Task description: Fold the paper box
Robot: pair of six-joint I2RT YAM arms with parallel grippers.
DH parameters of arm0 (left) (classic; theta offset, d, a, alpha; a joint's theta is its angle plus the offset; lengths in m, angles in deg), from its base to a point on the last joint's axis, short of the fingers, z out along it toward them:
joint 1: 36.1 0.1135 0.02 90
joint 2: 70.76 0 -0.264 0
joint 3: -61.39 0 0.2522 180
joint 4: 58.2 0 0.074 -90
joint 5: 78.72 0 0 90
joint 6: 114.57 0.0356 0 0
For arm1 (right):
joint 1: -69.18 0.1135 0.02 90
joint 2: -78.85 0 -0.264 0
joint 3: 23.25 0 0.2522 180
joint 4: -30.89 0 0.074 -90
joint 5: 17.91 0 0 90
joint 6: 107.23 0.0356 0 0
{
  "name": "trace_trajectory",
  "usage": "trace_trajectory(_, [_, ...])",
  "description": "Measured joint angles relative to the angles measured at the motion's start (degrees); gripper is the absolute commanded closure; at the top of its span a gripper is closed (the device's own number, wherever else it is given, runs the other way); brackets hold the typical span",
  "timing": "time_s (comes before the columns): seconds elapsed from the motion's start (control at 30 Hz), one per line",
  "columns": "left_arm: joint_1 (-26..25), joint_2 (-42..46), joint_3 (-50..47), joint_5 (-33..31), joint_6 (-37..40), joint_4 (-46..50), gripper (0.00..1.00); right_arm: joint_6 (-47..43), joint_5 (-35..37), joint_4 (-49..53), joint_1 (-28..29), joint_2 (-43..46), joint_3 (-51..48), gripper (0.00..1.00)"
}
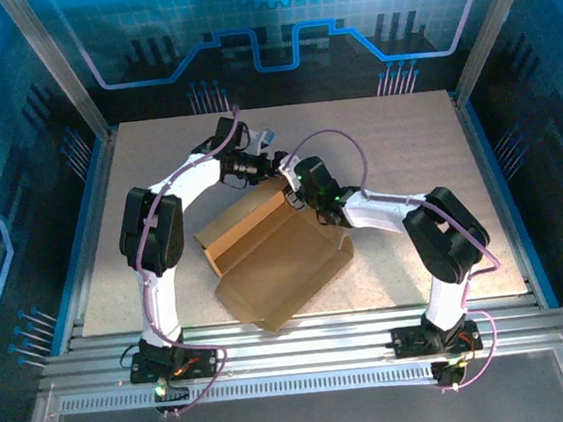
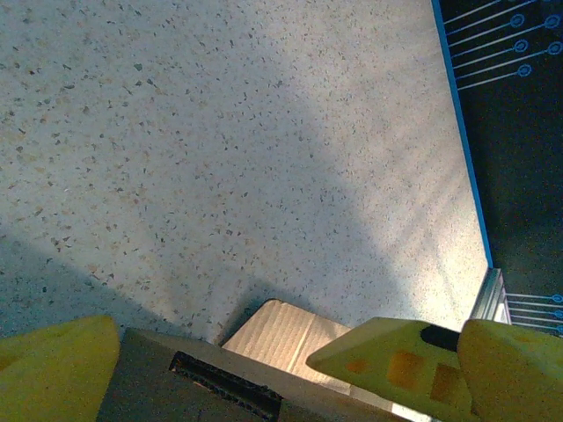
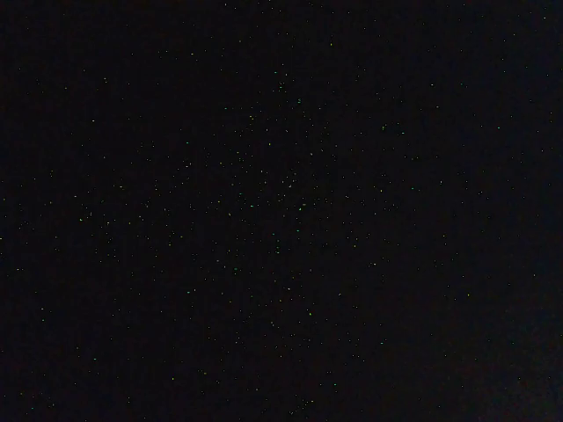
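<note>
Well, the left claw (image 2: 211, 352) has its two yellow fingers (image 2: 53, 374) spread wide apart. A bit of the brown paper box (image 2: 286, 338) sits low between them, with a round corner poking out. I cannot tell if the fingers touch it. Past the fingers lies the pale, speckled worktop (image 2: 220, 132), partly in shadow.

From above, the left claw (image 1: 272, 167) is at the far corner of the paper box (image 1: 276, 261). The right claw (image 1: 300, 197) is just beside it, low against the far right edge of the box. I cannot tell if the right claw is spread or pressed together, as the cardboard hides its tips and its own camera is too dark to help.

The paper box lies in the middle of the worktop (image 1: 157, 163), between the two arms, turned at a slant. One long side stands up like a wall. A big flat flap lies open toward the near edge.
</note>
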Motion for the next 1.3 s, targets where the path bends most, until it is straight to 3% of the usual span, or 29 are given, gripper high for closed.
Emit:
trace_trajectory(0.3, [-1.4, 0.0, 3.15, -2.21, 0.0, 4.11, 0.01, 5.92, -6.95, 0.09, -0.13, 7.74, -9.44, 0.49])
trace_trajectory(0.6, [-1.64, 2.12, 4.85, -6.99, 1.05, 8.37, 0.01, 13.2, -10.21, 3.15, -0.57, 28.68, -24.98, 0.38])
trace_trajectory(0.77, [-2.01, 7.61, 4.85, -11.5, 4.81, 13.7, 0.01, 18.16, -14.16, 6.56, -3.63, 41.24, -30.51, 0.32])
trace_trajectory(0.9, [-3.5, 12.61, 4.85, -15.41, 8.33, 17.22, 0.01, 21.68, -20.33, 7.48, -9.38, 48.92, -34.45, 0.28])
trace_trajectory(1.07, [-6.99, 14.82, 6.54, -20.15, 14.4, 23.26, 0.01, 25.46, -31.06, 7.06, -16.2, 50.45, -36.2, 0.2])
trace_trajectory(1.3, [-9.22, 9.57, 14.88, -21.9, 19.12, 30.71, 0.01, 27.69, -42.14, 7.06, -17.51, 50.01, -36.2, 0.06])
